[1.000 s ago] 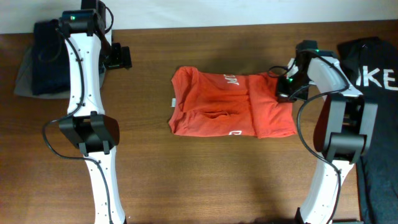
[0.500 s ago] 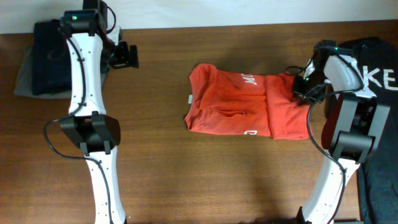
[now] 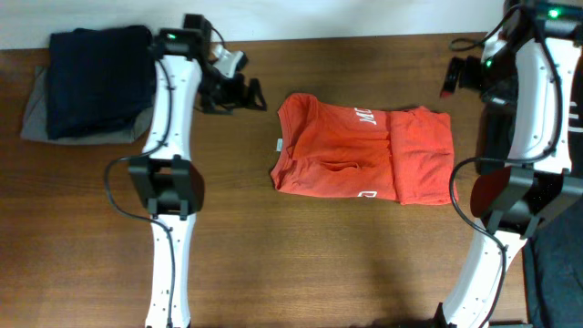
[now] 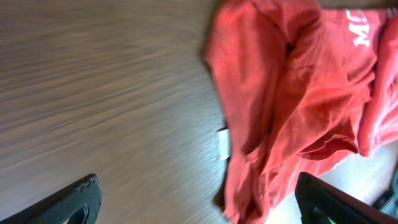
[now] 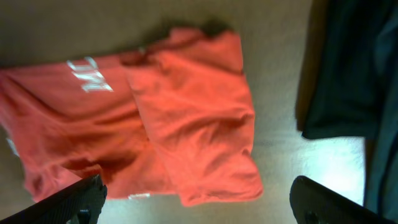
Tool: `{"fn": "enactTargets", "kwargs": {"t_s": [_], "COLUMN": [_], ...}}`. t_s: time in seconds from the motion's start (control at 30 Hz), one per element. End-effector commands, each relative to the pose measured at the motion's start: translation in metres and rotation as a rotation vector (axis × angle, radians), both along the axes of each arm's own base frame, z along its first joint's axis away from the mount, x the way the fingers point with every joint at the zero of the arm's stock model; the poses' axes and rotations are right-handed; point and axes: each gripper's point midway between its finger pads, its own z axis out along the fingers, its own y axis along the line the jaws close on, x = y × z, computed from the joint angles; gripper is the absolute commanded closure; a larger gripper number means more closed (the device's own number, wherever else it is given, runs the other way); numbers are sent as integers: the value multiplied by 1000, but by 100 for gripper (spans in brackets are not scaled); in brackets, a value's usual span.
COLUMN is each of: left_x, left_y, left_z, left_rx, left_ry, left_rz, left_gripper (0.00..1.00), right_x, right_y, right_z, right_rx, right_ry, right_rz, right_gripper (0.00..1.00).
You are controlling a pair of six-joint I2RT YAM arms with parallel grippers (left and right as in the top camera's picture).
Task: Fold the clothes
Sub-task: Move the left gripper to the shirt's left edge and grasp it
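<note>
The clothes [image 3: 364, 155] are an orange-red T-shirt lying folded into a rough rectangle mid-table, white lettering [image 3: 365, 117] near its back edge. The left wrist view shows its bunched left edge [image 4: 280, 99] with a small white tag [image 4: 222, 144]. In the right wrist view its folded right half [image 5: 193, 124] lies flat. My left gripper [image 3: 248, 91] hovers open just left of the shirt's back-left corner, and its fingers [image 4: 78, 200] hold nothing. Behind the shirt's right edge my right gripper [image 3: 452, 77] hangs open and clear of the cloth, its fingertips [image 5: 81, 198] wide apart.
A folded dark navy garment [image 3: 91, 80] on grey cloth sits at the back left. A black garment [image 5: 351, 68] lies along the right side of the table, close to the shirt's right edge. Bare wood [image 3: 328, 264] stretches in front of the shirt.
The right gripper dragged the shirt to the right, then opened, let go of its right edge and lifted away to the back. The left arm swung right toward the shirt.
</note>
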Motion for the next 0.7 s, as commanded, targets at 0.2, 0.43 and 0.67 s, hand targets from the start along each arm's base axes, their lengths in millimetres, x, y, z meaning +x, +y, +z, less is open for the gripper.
{"fn": "enactTargets", "kwargs": {"t_s": [0.2,0.43,0.67], "left_x": [-30,-47,-65], "left_y": [-57,-57,-73], "left_z": [-26,-57,-85], "left_rx": [-183,-157,-152], "left_ry": [103,208,294], "left_rz": [-160,-172,-193], "left_gripper": [1,1,1], "right_x": [0,0,0], "right_y": [-3,-3,-3], "right_z": [16,16,16], "right_rx": [-17,-17,-17], "right_ry": [-45,-44,-44], "right_rz": [5,5,6], "right_gripper": [1,1,1]}}
